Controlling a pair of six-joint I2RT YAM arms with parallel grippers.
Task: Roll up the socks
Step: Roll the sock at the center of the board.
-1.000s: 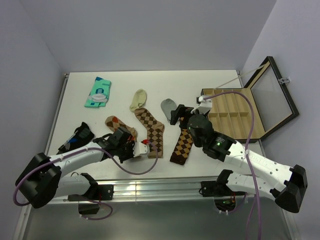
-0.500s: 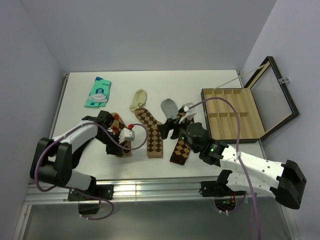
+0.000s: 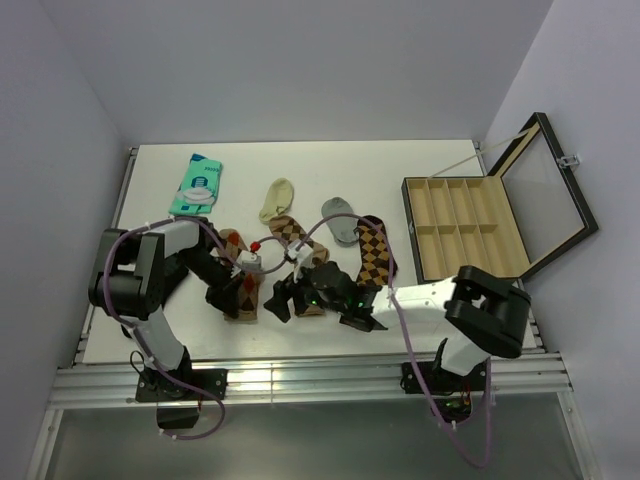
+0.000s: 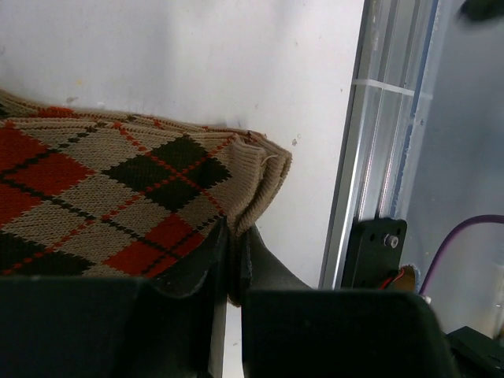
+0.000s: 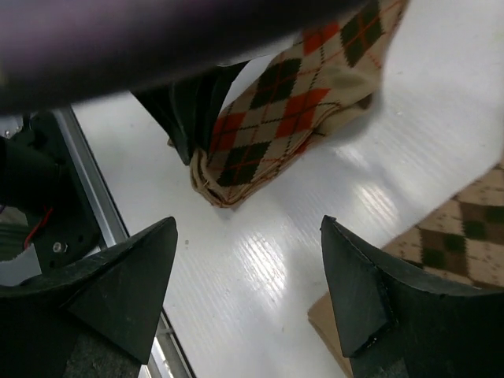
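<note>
Three argyle socks lie mid-table. The red-orange argyle sock (image 3: 240, 272) (image 4: 118, 181) (image 5: 293, 118) is on the left, and my left gripper (image 3: 234, 297) (image 4: 234, 236) is shut on its folded cuff near the front edge. The tan sock with dark brown diamonds (image 3: 297, 243) (image 5: 461, 228) lies beside it. The dark brown sock with tan diamonds (image 3: 373, 252) has a short grey sock beside it. My right gripper (image 3: 284, 297) (image 5: 248, 236) hangs open low over bare table between the first two socks, holding nothing.
A teal packet (image 3: 197, 184) lies at the back left. An open wooden compartment box (image 3: 462, 232) stands on the right with its lid raised. The metal rail (image 4: 378, 142) of the table's near edge runs close to the left gripper.
The right arm has swung left across the table, from the dark brown sock to beside the red-orange one, its jaws narrowing a little. The left gripper drew the red-orange sock's cuff leftward.
</note>
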